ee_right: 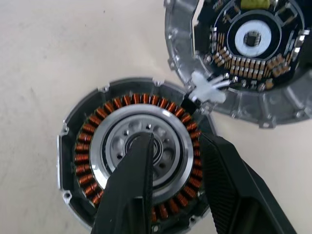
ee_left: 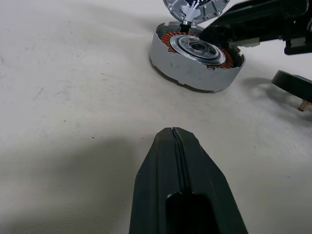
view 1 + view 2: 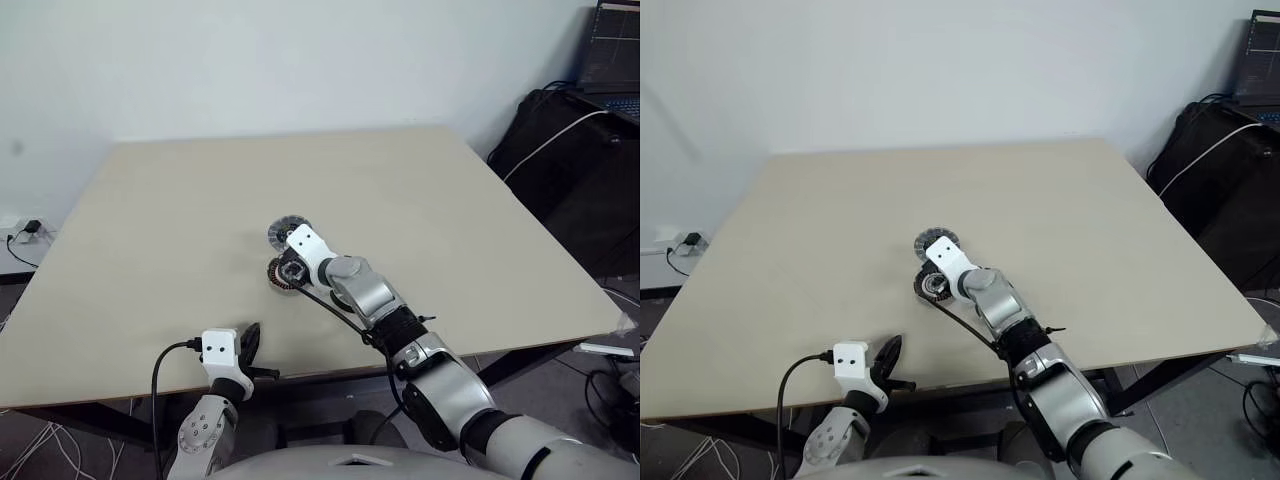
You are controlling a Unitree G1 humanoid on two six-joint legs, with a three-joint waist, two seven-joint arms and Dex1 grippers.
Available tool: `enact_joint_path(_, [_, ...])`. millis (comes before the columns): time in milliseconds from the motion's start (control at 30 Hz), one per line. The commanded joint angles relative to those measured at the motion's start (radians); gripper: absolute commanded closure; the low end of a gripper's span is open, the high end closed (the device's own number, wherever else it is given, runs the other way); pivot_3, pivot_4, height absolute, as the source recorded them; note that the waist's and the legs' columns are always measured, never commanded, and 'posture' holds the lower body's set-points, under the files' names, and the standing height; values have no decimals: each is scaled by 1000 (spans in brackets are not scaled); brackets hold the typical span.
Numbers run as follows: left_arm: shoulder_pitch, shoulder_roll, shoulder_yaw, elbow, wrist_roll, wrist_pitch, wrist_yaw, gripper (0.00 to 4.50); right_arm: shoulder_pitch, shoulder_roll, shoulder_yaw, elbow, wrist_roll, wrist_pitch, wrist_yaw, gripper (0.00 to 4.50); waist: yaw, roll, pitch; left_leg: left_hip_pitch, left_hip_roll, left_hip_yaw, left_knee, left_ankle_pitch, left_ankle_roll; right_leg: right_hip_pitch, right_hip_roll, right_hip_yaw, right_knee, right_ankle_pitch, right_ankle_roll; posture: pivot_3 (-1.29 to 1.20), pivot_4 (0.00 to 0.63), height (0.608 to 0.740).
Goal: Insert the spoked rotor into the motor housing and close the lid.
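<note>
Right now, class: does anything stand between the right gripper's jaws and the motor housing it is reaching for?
Nothing visible does. The right gripper hangs directly over the pale centre of the motor housing, jaws apart. The lid lies beside the housing, off its opening.

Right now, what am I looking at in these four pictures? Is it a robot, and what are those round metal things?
Yes, it is a robot with two arms, each ending in a gripper of two black fingers. Two pictures come from cameras in its head, looking down at a table. The other two come from cameras on its wrists. On the table lie a motor housing, a round cup ringed with copper coils, and beside it the lid, a grey disc. The right gripper hangs over the housing, fingers apart, holding nothing. The left gripper is shut and empty, near the table's front edge.
</note>
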Motion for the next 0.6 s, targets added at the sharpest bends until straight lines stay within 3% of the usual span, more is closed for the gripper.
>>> enact_joint_path(33, [-9,-6,-8,-31,-6,-18,0,4500,-32,2,6,-30,-13,-2,-7,2935,0,0,0,0,0,0,0,0,0,0,0,0,0,0,0,0,0,740])
enact_joint_path(600, [-8,-10,-8,-20,-4,-32,1,4500,-69,-28,49,-5,-39,43,43,2935,0,0,0,0,0,0,0,0,0,0,0,0,0,0,0,0,0,740])
